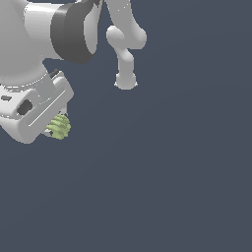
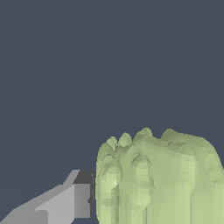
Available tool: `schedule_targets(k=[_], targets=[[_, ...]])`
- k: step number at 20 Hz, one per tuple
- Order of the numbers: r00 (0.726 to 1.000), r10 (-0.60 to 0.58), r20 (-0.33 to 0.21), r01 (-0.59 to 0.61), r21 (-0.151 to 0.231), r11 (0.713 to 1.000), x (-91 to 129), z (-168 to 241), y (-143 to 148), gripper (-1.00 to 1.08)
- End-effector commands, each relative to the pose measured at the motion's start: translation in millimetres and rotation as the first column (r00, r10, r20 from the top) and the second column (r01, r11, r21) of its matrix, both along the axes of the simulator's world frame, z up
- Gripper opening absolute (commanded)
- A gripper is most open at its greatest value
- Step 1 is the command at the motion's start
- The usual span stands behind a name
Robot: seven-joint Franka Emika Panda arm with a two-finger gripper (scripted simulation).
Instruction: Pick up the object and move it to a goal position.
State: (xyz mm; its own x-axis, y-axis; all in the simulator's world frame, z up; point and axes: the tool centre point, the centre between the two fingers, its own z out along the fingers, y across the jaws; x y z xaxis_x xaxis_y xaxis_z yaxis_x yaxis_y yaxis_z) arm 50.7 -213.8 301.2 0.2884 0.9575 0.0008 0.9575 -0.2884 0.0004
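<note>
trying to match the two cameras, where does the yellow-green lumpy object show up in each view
Exterior view: the yellow-green object sits at the left of the picture, tucked under the white gripper, mostly in view.
Wrist view: the same object fills the lower right of the picture, close up, beside one grey finger.
Shared landmark: the gripper touching the object; its other finger is not visible in the wrist view.

Matt, ridged yellow-green object (image 2: pixel 157 179); smooth white arm casing (image 1: pixel 29 34)

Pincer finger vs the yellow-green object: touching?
Touching. The wrist view shows one finger pressed flush against the yellow-green object, no gap between them; the other finger is out of sight.
</note>
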Motion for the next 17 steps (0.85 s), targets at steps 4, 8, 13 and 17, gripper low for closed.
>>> schedule_targets(k=[4,8,13,17], targets=[[1.000,0.000,-0.001,0.000,0.000,1.000,10.7,16.7,-11.5,-1.00],[1.000,0.000,-0.001,0.000,0.000,1.000,15.6,23.8,-16.6,-1.00],[1.000,0.000,-0.001,0.000,-0.001,1.000,19.1,28.5,-19.9,-1.00],[1.000,0.000,-0.001,0.000,-0.001,1.000,20.0,29.5,-20.7,-1.00]])
